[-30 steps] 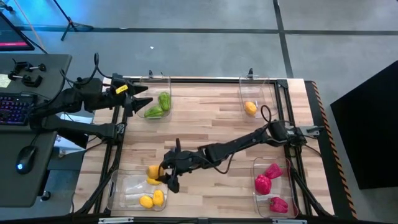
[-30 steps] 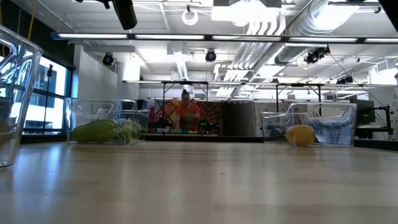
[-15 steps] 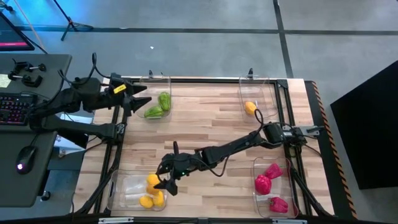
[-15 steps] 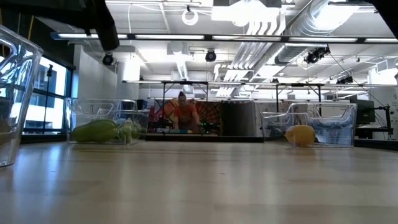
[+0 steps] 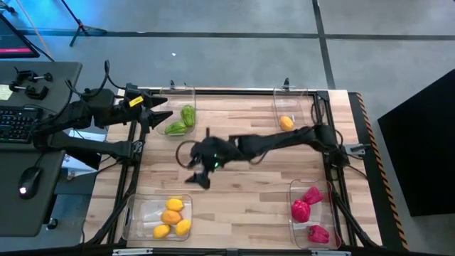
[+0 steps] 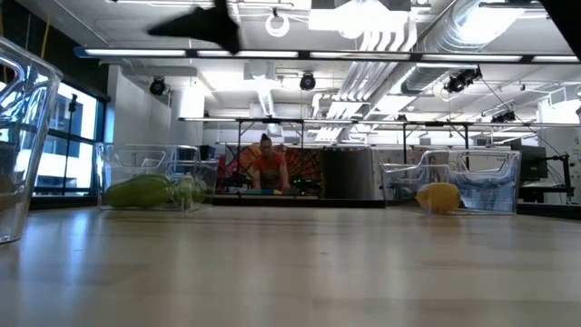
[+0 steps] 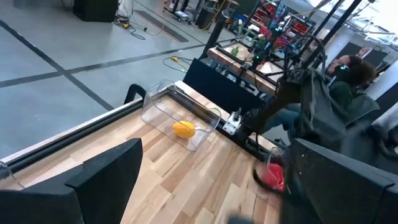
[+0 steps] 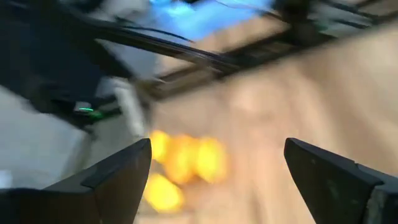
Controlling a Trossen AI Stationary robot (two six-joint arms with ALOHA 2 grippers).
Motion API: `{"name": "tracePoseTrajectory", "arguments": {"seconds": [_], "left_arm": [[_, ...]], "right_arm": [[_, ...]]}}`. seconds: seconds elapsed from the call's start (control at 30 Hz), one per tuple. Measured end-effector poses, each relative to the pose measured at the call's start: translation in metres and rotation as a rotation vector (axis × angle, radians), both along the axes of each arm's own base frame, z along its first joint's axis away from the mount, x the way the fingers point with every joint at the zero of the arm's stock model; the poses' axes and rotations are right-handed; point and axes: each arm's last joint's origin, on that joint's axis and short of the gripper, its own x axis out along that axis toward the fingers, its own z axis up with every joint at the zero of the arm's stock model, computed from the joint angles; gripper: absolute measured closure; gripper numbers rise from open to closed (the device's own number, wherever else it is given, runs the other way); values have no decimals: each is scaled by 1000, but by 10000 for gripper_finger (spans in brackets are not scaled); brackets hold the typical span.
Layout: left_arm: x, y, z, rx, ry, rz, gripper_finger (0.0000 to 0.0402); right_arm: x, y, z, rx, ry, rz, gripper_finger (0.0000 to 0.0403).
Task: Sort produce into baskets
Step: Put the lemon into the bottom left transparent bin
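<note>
Four clear bins stand at the table's corners. The far left bin [image 5: 178,112] holds green produce [image 5: 180,121]. The far right bin [image 5: 290,107] holds one yellow-orange piece [image 5: 286,123]. The near left bin [image 5: 142,217] holds several yellow and orange pieces [image 5: 173,217]. The near right bin [image 5: 316,227] holds three magenta pieces [image 5: 307,206]. My right gripper [image 5: 199,169] is open and empty above the table's middle left; its wrist view [image 8: 217,180] shows the yellow pieces [image 8: 180,162] farther off. My left gripper [image 5: 158,114] is open and empty at the far left bin's left side.
The bare wooden top [image 5: 249,192] lies between the four bins. My right arm [image 5: 284,141] stretches across the table from its right side. A desk with keyboard and mouse [image 5: 21,128] stands left of the table. A person [image 6: 270,168] sits in the room beyond.
My right gripper carried a yellow-orange piece over the near left bin and let it go; the piece now lies in that bin with the others. The gripper has then swung up and toward the far edge, to above the table's middle left.
</note>
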Motion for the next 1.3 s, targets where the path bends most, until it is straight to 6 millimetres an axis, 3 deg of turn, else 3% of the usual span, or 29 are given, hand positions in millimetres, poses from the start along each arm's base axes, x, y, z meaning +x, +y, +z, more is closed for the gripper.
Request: {"name": "tracePoseTrajectory", "arguments": {"seconds": [0.2, 0.33, 0.57, 0.77, 0.97, 1.1, 1.2, 1.3], "left_arm": [[1, 0, 0, 2, 4, 0, 7], [7, 1, -2, 5, 24, 21, 7], [28, 3, -10, 1, 98, 29, 7], [47, 5, -19, -6, 161, 29, 7], [62, 7, -27, -95, 178, 60, 7], [67, 7, -29, -116, 186, 69, 7], [66, 8, -29, -70, 199, 86, 7], [62, 9, -27, 7, 210, 127, 7]], "right_arm": [[-34, -39, 19, -88, 232, -168, 45], [-56, -42, 7, -201, 477, -195, 45], [-83, -39, -14, -504, 789, 25, 45], [-96, -49, -17, -617, 903, 239, 45], [-103, -81, -10, -590, 917, 283, 45], [-114, -107, 5, -518, 878, 279, 45], [-139, -126, 16, -485, 855, 214, 45], [-185, -142, 16, -424, 841, 58, 45]]}}
